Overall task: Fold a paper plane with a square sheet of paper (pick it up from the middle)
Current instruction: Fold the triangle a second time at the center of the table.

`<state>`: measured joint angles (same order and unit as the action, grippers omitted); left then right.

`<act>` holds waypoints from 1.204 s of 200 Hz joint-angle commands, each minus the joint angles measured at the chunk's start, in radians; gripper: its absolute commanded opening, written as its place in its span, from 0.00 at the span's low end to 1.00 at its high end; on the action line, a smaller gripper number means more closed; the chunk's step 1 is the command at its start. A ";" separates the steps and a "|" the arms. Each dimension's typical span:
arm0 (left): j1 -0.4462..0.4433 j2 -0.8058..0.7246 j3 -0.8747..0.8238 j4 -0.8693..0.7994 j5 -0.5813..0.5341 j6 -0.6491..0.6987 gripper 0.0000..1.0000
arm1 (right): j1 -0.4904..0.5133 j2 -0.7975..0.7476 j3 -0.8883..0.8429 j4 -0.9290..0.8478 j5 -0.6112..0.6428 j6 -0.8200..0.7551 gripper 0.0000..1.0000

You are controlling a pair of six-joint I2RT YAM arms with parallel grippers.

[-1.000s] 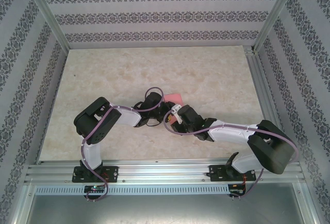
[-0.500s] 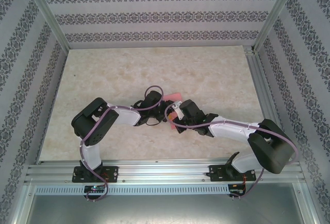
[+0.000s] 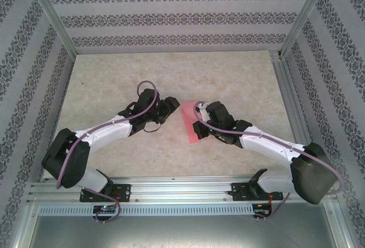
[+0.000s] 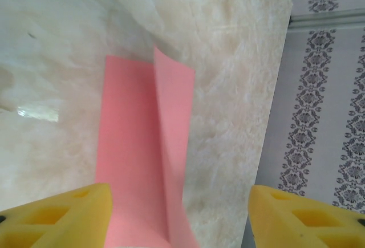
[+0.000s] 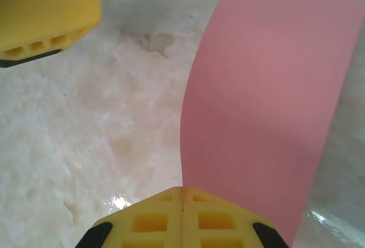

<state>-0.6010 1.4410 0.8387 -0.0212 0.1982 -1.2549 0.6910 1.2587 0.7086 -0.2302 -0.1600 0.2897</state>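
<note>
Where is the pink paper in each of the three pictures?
Top view: the pink paper lies in the middle, between the two arms.
Left wrist view: the paper is left of middle, one flap lifted.
Right wrist view: the paper covers the right half.
Shared landmark: the creamy marbled table under it.

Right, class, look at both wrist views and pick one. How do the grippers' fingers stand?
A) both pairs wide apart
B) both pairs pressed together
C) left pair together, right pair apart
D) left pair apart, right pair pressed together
D: the left gripper has its yellow fingers spread wide with the pink paper showing between them, while the right gripper has its fingers touching.
</note>
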 commanded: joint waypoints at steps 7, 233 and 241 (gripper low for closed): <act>0.036 -0.120 -0.015 -0.163 -0.089 0.104 0.66 | 0.003 -0.016 0.128 -0.117 -0.022 0.067 0.03; 0.153 -0.432 -0.155 -0.345 -0.128 0.217 0.60 | 0.188 0.344 0.268 -0.024 -0.129 0.229 0.02; 0.153 -0.427 -0.157 -0.338 -0.125 0.216 0.59 | 0.188 0.332 0.271 -0.031 -0.103 0.239 0.01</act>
<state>-0.4583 1.0168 0.6983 -0.3645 0.0666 -1.0550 0.8707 1.6062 0.9340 -0.2920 -0.2756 0.5037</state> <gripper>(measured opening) 0.596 0.044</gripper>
